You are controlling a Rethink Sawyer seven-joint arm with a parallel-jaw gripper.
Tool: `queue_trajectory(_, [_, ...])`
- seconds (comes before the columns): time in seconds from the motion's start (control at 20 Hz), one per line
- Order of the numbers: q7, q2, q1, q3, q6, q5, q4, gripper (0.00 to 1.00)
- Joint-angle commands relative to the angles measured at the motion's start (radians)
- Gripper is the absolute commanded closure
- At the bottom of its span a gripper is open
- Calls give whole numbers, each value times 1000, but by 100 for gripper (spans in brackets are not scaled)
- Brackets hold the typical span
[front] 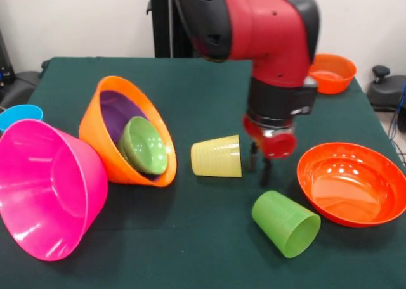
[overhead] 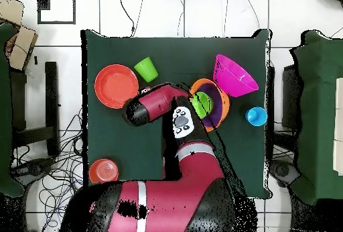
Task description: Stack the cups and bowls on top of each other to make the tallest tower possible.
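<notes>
**A:** so where's the tower at right now?

**B:** tipped on its side lol. The large orange bowl lies with its mouth facing the camera, the purple bowl nested inside it and the small green bowl inside that. The yellow cup is out, lying on its side on the green table just beside the orange bowl's rim.

**A:** and the gripper?

**B:** the gripper hangs right next to the yellow cup's mouth, tips down near the cloth. Empty as far as I can see, fingers apart, but I honestly can't tell how far apart.

**A:** other stuff?

**B:** lime green cup on its side in front of the gripper, red-orange shallow bowl beside it, big pink bowl tipped over touching the orange one, blue cup behind it, small orange bowl at the far corner.
</notes>
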Motion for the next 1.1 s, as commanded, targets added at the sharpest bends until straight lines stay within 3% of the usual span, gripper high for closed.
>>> queue_trajectory(0.05, [-220, -25, -13, 163, 89, 85, 105, 0])
queue_trajectory(0.45, [-285, -83, -74, 223, 155, 145, 110, 0])
queue_trajectory(1.1, [-320, -135, -112, 289, 270, 199, 65, 0])
